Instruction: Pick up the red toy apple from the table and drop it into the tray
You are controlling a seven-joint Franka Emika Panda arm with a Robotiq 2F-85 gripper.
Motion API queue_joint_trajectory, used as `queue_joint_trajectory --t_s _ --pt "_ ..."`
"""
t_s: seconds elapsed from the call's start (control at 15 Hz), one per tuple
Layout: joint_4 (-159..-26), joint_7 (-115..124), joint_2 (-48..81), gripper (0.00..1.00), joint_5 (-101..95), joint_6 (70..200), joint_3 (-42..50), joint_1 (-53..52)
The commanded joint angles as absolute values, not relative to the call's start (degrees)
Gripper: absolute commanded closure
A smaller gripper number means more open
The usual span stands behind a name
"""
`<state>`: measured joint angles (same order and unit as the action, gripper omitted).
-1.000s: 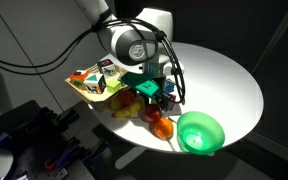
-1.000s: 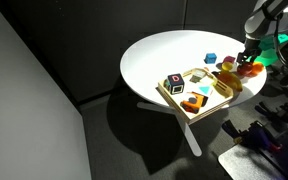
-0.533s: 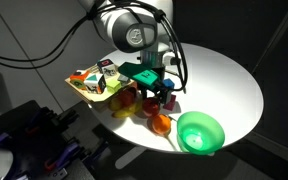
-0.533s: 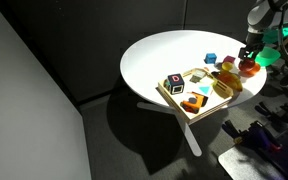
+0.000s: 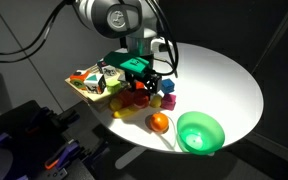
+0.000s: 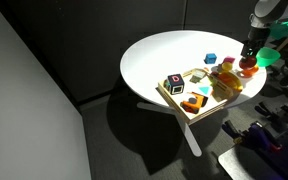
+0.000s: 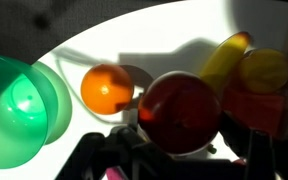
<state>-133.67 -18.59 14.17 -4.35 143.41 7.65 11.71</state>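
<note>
The red toy apple sits between my gripper's jaws in the wrist view, and the jaws are shut on it. In both exterior views the gripper holds the apple above the table, beside the near end of the tan tray. The tray holds several small toys and boxes.
An orange fruit lies on the white table next to a green bowl. A yellow banana and other toy fruits lie under the gripper. A blue cube stands farther back.
The gripper has risen with the apple and moved away from the orange fruit toward the tray; the orange fruit now lies in plain sight.
</note>
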Motion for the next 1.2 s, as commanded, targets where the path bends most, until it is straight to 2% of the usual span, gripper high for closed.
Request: queue_joint_trajectory --t_s 0.0,0.53,1.07,1.13 --pt "-139.0 -22.4 7.9 0.44 -4.7 142.6 6.3 11.3" --pt "-144.7 -13.1 1.0 0.44 -12.3 141.5 6.2 6.6" --pt "-145.3 -11.9 -3.6 0.44 -12.4 131.9 4.7 4.5" --pt "-144.2 -12.4 -0.9 0.19 -11.9 133.9 4.8 4.6"
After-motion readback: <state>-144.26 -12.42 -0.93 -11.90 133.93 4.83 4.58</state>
